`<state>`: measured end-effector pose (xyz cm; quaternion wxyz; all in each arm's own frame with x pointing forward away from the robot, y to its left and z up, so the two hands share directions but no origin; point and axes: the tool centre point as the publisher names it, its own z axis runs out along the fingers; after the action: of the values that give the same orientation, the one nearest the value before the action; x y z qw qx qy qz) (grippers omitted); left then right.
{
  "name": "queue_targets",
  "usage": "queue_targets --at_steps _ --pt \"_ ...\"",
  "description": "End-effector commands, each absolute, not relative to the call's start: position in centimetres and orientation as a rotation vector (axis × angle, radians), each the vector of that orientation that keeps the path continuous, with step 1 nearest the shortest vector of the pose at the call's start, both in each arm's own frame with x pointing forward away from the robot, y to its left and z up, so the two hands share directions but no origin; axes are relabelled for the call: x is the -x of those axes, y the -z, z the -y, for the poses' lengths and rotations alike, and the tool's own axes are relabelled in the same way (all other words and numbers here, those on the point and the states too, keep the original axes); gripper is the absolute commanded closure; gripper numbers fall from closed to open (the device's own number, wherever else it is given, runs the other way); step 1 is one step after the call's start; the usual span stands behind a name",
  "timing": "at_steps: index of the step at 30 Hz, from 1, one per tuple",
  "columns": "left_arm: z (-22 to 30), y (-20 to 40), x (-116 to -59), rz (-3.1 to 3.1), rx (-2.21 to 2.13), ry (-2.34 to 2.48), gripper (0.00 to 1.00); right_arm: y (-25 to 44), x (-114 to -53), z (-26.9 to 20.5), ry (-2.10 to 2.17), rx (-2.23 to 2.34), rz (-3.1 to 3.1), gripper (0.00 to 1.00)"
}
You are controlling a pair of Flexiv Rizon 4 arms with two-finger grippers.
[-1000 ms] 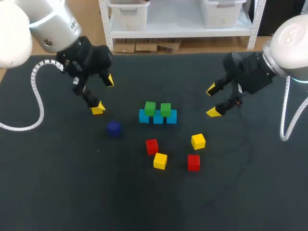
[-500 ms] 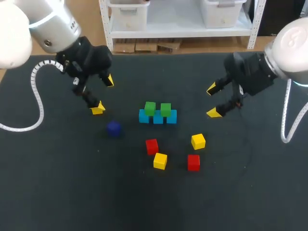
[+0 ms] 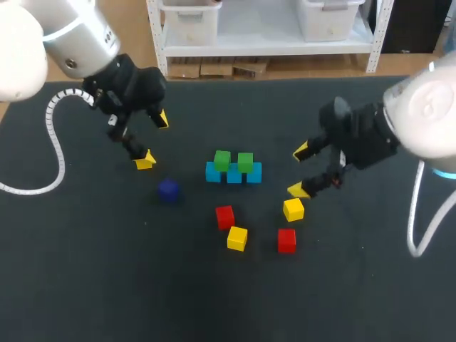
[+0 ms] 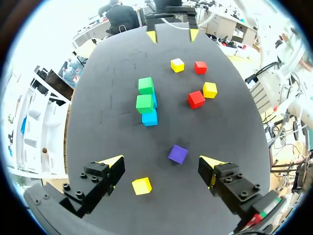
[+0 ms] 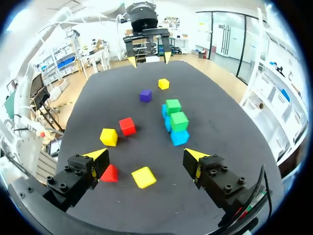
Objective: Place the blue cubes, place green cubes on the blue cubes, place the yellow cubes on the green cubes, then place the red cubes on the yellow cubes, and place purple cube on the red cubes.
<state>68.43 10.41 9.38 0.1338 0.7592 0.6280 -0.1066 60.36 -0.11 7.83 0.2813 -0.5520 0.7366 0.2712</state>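
Black table (image 3: 85,285), dark matte top. Middle: blue cubes (image 3: 234,174) in a row, two green cubes (image 3: 222,159) sat on top. Purple cube (image 3: 168,189) alone near left arm. Two red cubes (image 3: 225,216) and two yellow cubes (image 3: 237,238) loose in front.

Left wrist view shows third yellow cube (image 4: 142,185) under left gripper (image 3: 152,140). Head view can't split it from the fingertip.

Both grippers spread wide, holding nothing. Right gripper (image 3: 299,171) has swung in, now just beside one yellow. Left hasn't budged.
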Motion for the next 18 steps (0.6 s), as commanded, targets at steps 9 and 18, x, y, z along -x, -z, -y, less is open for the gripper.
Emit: queue_targets --at_steps 9,18 --pt "-10.5 -9.3 -68.3 -1.816 -2.2 0.309 0.0 -6.5 -55.0 -4.2 -0.704 1.494 -1.937 0.0" --pt "-10.5 -9.3 -68.3 -1.816 -2.2 0.309 0.0 -4.7 -53.3 -7.0 -0.752 1.553 -1.944 0.0"
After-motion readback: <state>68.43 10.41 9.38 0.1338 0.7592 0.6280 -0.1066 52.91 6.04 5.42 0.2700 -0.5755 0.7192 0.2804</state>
